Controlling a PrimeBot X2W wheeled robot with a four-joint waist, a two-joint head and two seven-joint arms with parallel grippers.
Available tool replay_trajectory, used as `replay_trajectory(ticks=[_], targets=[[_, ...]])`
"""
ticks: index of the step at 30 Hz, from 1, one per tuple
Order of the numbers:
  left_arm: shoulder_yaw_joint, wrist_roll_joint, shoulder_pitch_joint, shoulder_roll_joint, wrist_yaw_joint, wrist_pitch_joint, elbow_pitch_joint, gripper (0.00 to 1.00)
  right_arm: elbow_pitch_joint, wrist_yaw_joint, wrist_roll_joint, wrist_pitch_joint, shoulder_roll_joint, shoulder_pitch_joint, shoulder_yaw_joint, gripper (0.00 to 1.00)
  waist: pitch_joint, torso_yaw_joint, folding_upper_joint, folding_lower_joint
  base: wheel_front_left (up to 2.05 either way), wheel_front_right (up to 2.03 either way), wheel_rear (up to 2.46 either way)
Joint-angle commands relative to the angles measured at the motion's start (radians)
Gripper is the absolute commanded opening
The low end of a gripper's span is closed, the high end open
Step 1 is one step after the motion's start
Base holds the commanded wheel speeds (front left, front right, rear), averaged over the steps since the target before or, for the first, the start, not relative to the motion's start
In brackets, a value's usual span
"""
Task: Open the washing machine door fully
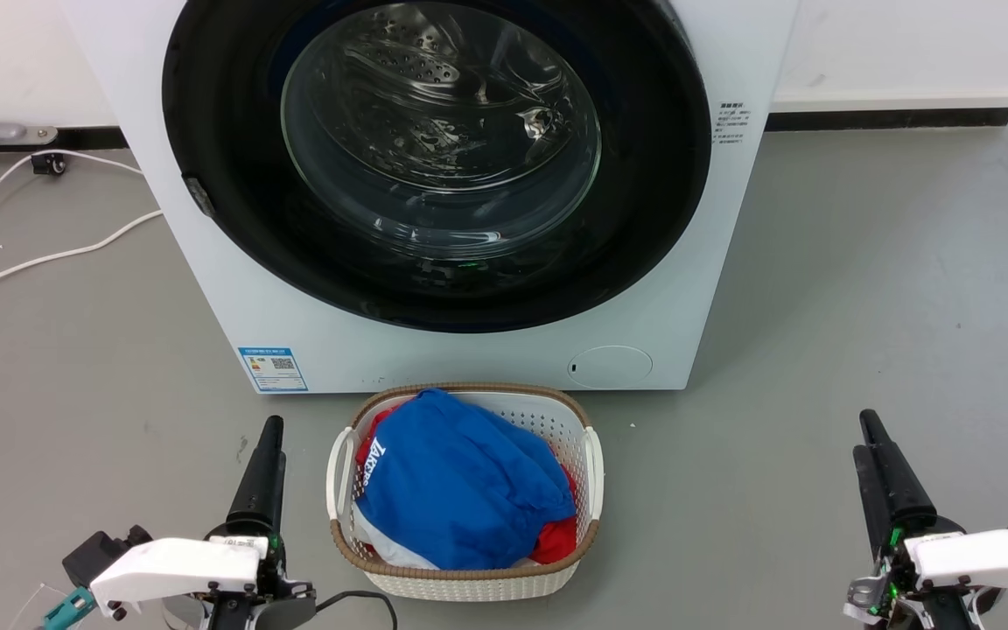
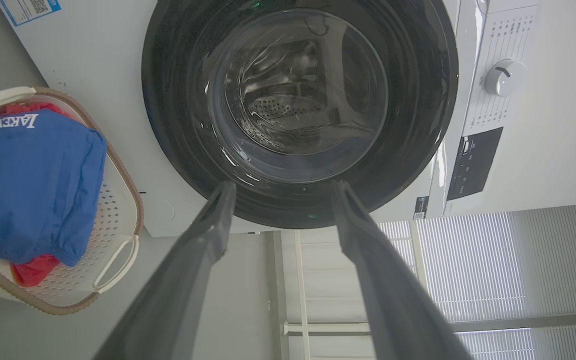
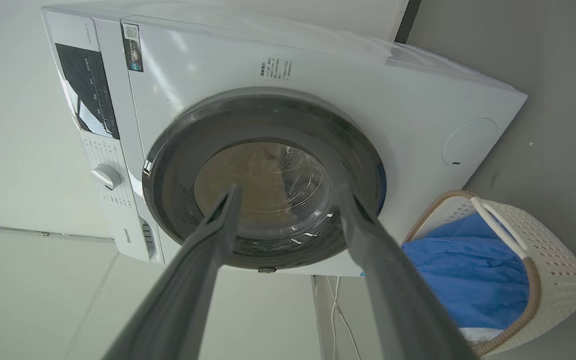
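Before the washing machine, head view: the washing machine door stood closed, with the left gripper and right gripper parked either side of a laundry basket. Left wrist view: fingers spread, empty, aimed at the door. Right wrist view: likewise, apparently ready to reach.

Glossy black washing machine door shut flush.

Smooth grey floor meets a white wall along a dark skirting band. White cables trail over the floor at left. Pale slatted blinds, seen in the left wrist view, are unevenly lit.
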Motion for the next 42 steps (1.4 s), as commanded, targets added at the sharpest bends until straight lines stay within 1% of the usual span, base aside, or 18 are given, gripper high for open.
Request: replay_trajectory(ticks=[1, 3, 4, 5, 10, 17, 23, 31, 42], targets=[[-0.003, 0.022, -0.010, 0.002, -0.002, -0.006, -0.022, 1.00, -0.021, 0.001, -0.023, -0.007, -0.011, -0.012, 0.004, 1.00, 0.000, 0.000, -0.0001, 0.0000, 0.00, 0.00, 0.00], [-0.003, 0.086, -0.007, 0.001, -0.002, -0.019, -0.030, 1.00, -0.030, 0.001, -0.103, -0.020, -0.012, -0.009, 0.002, 1.00, -0.001, 0.001, -0.0001, 0.0000, 0.00, 0.00, 0.00], [-0.003, 0.086, -0.007, 0.001, -0.002, -0.019, -0.030, 1.00, -0.030, 0.001, -0.103, -0.020, -0.012, -0.009, 0.002, 1.00, -0.001, 0.001, -0.0001, 0.0000, 0.00, 0.00, 0.00], [-0.005, 0.110, -0.006, 0.001, -0.002, -0.023, -0.031, 1.00, -0.034, 0.001, -0.133, -0.024, -0.011, -0.008, 0.001, 1.00, -0.001, 0.002, -0.0001, 0.0000, 0.00, 0.00, 0.00], [-0.023, 0.260, -0.005, 0.002, -0.002, -0.043, -0.035, 1.00, -0.055, 0.001, -0.285, -0.043, -0.007, 0.002, -0.006, 1.00, -0.003, 0.004, -0.0001, 0.0000, 0.00, 0.00, 0.00], [-0.038, 0.443, -0.004, 0.005, 0.004, -0.069, -0.041, 1.00, -0.087, 0.001, -0.472, -0.054, 0.007, 0.020, -0.009, 1.00, -0.005, 0.007, -0.0001, 0.0000, 0.00, 0.00, 0.00], [-0.051, 0.580, -0.001, 0.014, 0.014, -0.090, -0.056, 1.00, -0.112, 0.001, -0.602, -0.051, 0.014, 0.036, -0.003, 1.00, -0.007, 0.009, -0.0001, 0.0000, 0.00, 0.00, 0.00], [-0.075, 0.724, 0.000, 0.030, 0.026, -0.116, -0.051, 1.00, -0.144, 0.001, -0.747, -0.044, 0.016, 0.051, 0.014, 1.00, -0.011, 0.009, -0.0001, 0.0000, 0.00, 0.00, 0.00], [-0.114, 0.888, -0.014, 0.062, 0.044, -0.148, -0.041, 1.00, -0.174, 0.001, -0.930, -0.013, 0.008, 0.058, 0.031, 1.00, -0.011, 0.009, -0.0001, 0.0000, 0.00, 0.00, 0.00]])
